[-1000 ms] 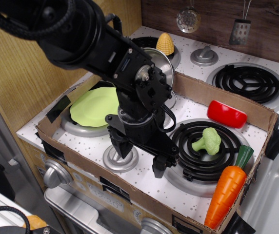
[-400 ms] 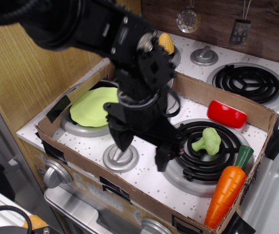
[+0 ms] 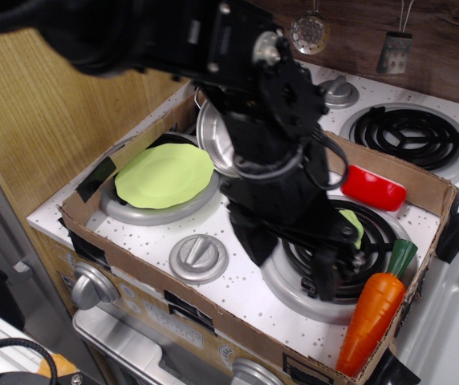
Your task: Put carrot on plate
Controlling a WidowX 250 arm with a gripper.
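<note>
The orange carrot [image 3: 371,314] with a dark green stem cap leans against the cardboard wall at the front right corner, stem end up. The lime-green plate [image 3: 164,174] lies flat on the front left burner. My black gripper [image 3: 287,261] is open and empty, its two fingers [image 3: 249,244] spread wide over the front right burner, left of the carrot and not touching it. The arm hides most of the green broccoli [image 3: 352,227] on that burner.
A cardboard wall [image 3: 213,313] rings the stove area. A red block [image 3: 373,188] lies at the right back. A silver pot [image 3: 215,143] sits behind the plate, partly hidden by the arm. A silver knob [image 3: 198,257] lies front centre. A second burner [image 3: 410,136] lies outside the box.
My arm has swung right, from above the silver knob to over the front right burner, closer to the carrot. The plate is now fully uncovered. The carrot has not moved.
</note>
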